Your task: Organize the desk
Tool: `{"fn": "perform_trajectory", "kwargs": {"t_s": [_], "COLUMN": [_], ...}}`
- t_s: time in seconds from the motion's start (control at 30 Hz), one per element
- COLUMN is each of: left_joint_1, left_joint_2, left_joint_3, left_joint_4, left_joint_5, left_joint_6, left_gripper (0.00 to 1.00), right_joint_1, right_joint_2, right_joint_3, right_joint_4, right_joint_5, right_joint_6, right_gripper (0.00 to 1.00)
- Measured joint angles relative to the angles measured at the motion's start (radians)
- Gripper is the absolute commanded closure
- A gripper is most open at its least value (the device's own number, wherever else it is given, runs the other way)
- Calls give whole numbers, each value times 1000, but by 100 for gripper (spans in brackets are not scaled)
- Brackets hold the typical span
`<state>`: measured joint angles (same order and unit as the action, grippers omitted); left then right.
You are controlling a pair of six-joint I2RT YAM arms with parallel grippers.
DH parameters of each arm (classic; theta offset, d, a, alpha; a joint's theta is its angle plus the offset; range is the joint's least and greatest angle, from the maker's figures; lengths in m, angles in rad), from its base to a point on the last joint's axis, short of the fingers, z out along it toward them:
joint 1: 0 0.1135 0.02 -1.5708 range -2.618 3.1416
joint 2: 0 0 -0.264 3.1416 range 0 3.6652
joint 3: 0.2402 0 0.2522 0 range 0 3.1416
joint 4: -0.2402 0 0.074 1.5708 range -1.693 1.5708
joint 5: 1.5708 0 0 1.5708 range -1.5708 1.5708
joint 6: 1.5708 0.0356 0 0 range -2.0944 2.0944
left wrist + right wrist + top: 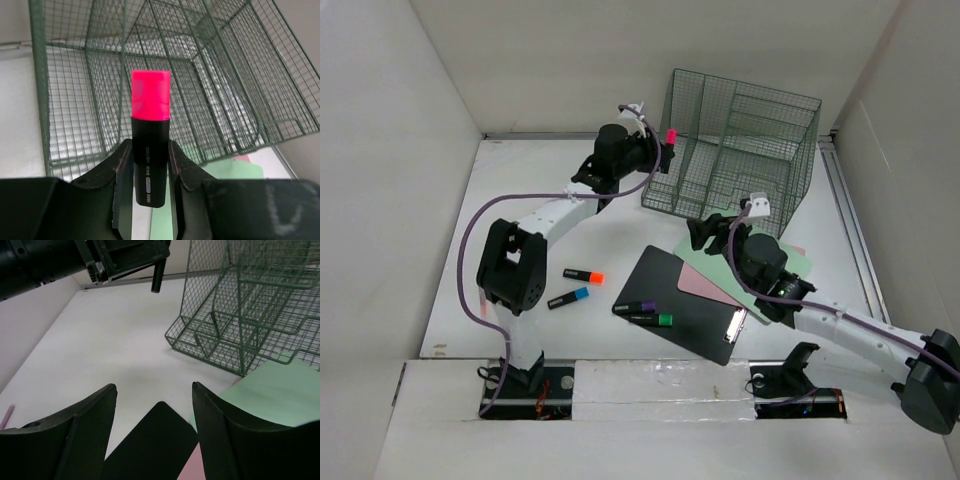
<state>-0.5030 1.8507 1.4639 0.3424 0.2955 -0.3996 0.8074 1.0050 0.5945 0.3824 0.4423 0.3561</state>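
Observation:
The white desk [520, 220] holds a dark green wire-mesh rack [740, 150] at the back right. My left gripper [658, 148] is shut on a black highlighter with a pink cap [150, 135], held upright just in front of the rack's left end [75, 100]; its pink cap shows in the top view [671, 134]. My right gripper [705, 232] is open and empty, hovering above the far corner of a black clipboard [685, 303], which also shows between its fingers in the right wrist view [155, 440].
An orange-capped marker [583, 275] and a blue-capped marker [568, 298] lie left of the clipboard. A purple marker [635, 307] and a green marker [652, 319] lie on the clipboard. Pink paper lies over its edge, with green paper over the pink. White walls border the desk.

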Motion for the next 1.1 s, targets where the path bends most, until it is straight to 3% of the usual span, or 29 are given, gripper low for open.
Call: {"fn": "perform_trajectory", "kwargs": {"t_s": [0.17,0.4,0.47,0.5,0.6,0.8,0.83,0.9,0.97,1.1], "left_joint_1": [20,8,-1,-6,-15,-29,-30,-30,-33,-34], "left_joint_2": [124,368,420,438,460,465,465,465,447,319], "left_joint_3": [109,391,457,481,506,526,526,523,492,288], "left_joint_4": [40,4,-18,-28,-41,-40,-38,-36,-29,20], "left_joint_5": [-16,-53,-63,-69,-102,-147,-151,-155,-158,-146], "left_joint_6": [-12,-18,-17,-14,-4,13,16,22,34,47], "left_gripper": [98,95,88,78,63,46,45,45,46,46], "right_joint_1": [-53,-81,-83,-86,-89,-97,-100,-101,-101,-101], "right_joint_2": [-4,-4,-3,0,16,35,36,37,39,52], "right_joint_3": [-7,-10,-10,-10,-10,-10,-10,-10,-10,-10], "right_joint_4": [0,0,0,0,0,0,0,0,2,1], "right_joint_5": [11,6,3,2,-9,-31,-34,-37,-47,-70], "right_joint_6": [19,37,37,38,40,40,40,37,38,35], "right_gripper": [35,35,35,35,35,36,39,57,80,87]}}
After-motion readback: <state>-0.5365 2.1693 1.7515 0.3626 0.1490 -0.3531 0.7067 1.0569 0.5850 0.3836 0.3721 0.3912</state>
